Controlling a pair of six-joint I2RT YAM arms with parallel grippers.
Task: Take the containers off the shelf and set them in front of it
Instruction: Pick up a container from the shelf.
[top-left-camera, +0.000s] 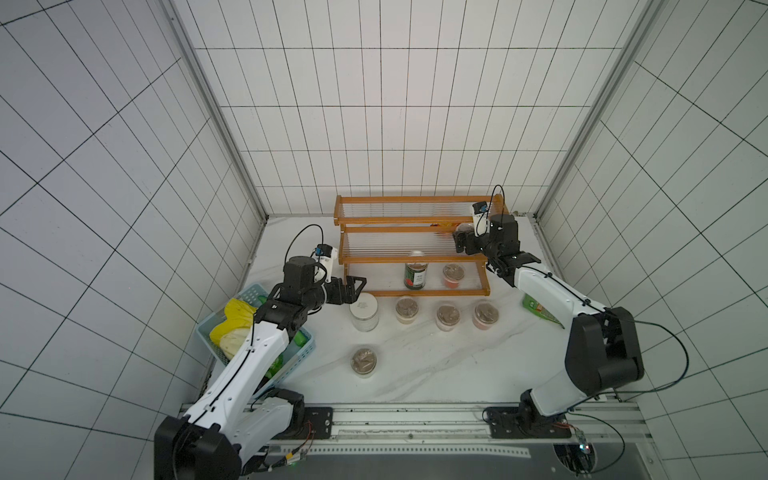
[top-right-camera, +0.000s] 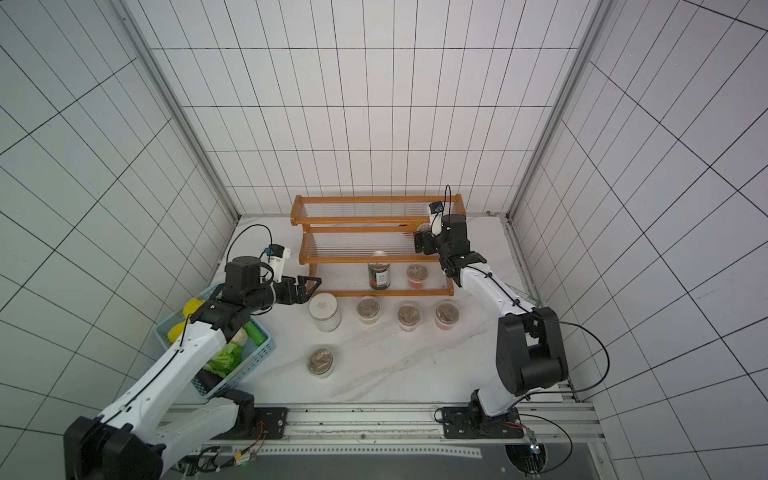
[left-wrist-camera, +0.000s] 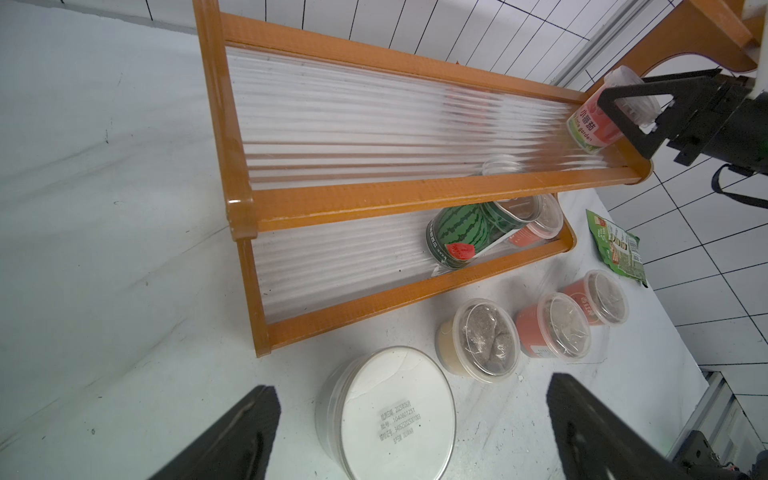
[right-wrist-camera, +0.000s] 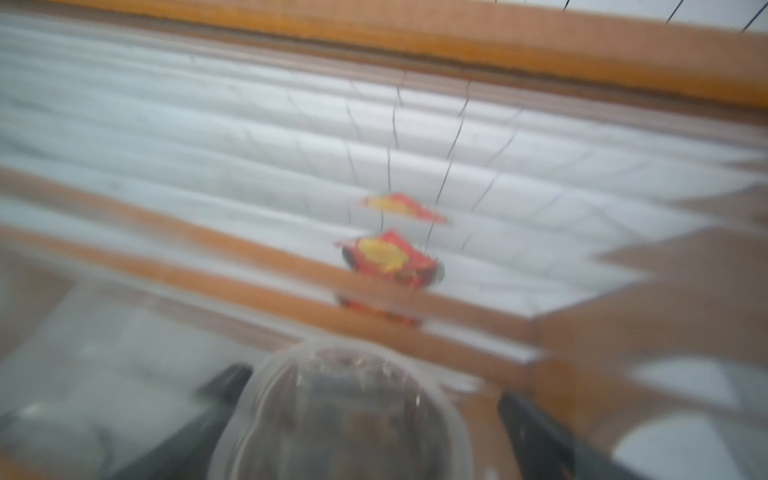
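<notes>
Read the top views as a dial: back wall at 12, arm bases at 6. The shelf (top-left-camera: 411, 245) sits at 12, its long axis running 9 to 3 and its tiers stepping down toward 6. Every container stands upright, lid up, long axis vertical.

The tin can (top-left-camera: 415, 275) and a red cup (top-left-camera: 453, 276) are on the bottom tier. A banded cup (left-wrist-camera: 594, 124), red over green, stands at the 3 o'clock end of the middle tier, just beside the shelf's end.

Your right tool (top-left-camera: 461, 240) lies level and points toward 9, with its jaws apart on either side of the banded cup. Blur in the right wrist view hides whether they touch it. That arm rises from 5 and bends sharply at the wrist.

Your left tool (top-left-camera: 355, 286), at 10, points toward 3 with its jaws wide and holding nothing. It hovers near the white-lidded jar (top-left-camera: 364, 312) on the table (top-left-camera: 436, 365).

Three cups (top-left-camera: 448, 318) line the shelf's front beside the jar, and a lone cup (top-left-camera: 363, 361) stands at 7. The basket (top-left-camera: 309, 345) crowds the 9 edge and the snack packet (top-left-camera: 538, 309) the 3 edge. Bare table shows toward 5.
</notes>
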